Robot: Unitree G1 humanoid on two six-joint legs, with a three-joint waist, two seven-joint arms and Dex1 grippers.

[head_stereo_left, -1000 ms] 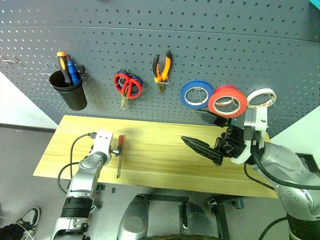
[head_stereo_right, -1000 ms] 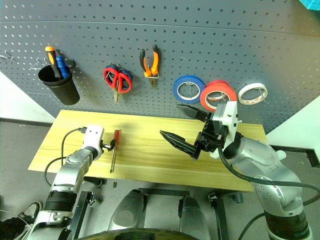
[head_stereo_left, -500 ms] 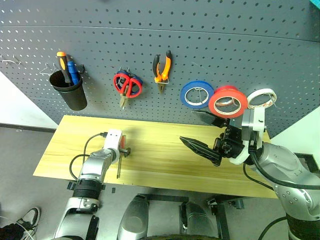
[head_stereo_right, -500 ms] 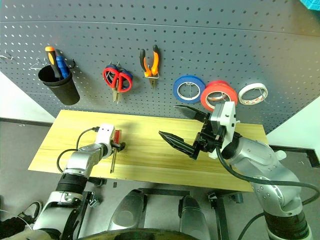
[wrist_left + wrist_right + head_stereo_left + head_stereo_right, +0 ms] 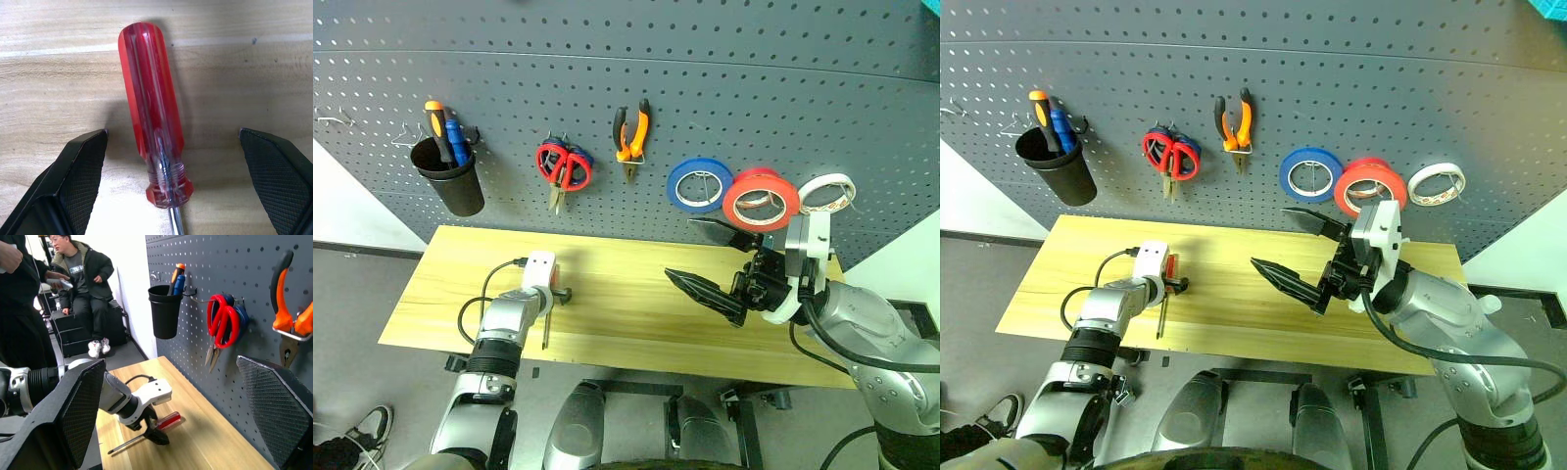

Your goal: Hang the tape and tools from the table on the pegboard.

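Pegboard point(image 5: 724, 59) behind the wooden surface point(image 5: 626, 294) already carries most of the set: red scissors point(image 5: 564, 168), pliers point(image 5: 630, 133) and red tape point(image 5: 761, 199), the tape hanging between a blue roll point(image 5: 699, 185) and a white roll point(image 5: 825, 194). Far left, a black cup point(image 5: 449, 176) holds two other screwdrivers.

Only the red screwdriver point(image 5: 152, 105) is left on the surface, left of centre, handle toward the board, shaft pointing at the near edge.

Change over the last second: left tool point(image 5: 171, 186) has moved right from beside the screwdriver and dropped over its handle. Wrist view now has the handle centred between the two fingers point(image 5: 80, 169), both clear of it, with surface visible on either side. Jaws wide but starting to narrow; nothing gripped yet. In the head view the left tool sits right at the handle, low on the surface.

Right tool point(image 5: 715, 264) hasn't moved: parked above the right half of the surface, just in front of the tape rolls, jaws fully spread, empty.

Read: approach is done and the grasp is starting. Last item of the task, so it's roughly three quarters finished. Next need is to close squarely on the handle; it's round and smooth, so it could roll or slip out if the pinch lands off-centre.

Two people are in the room off to the left, well away from the surface.
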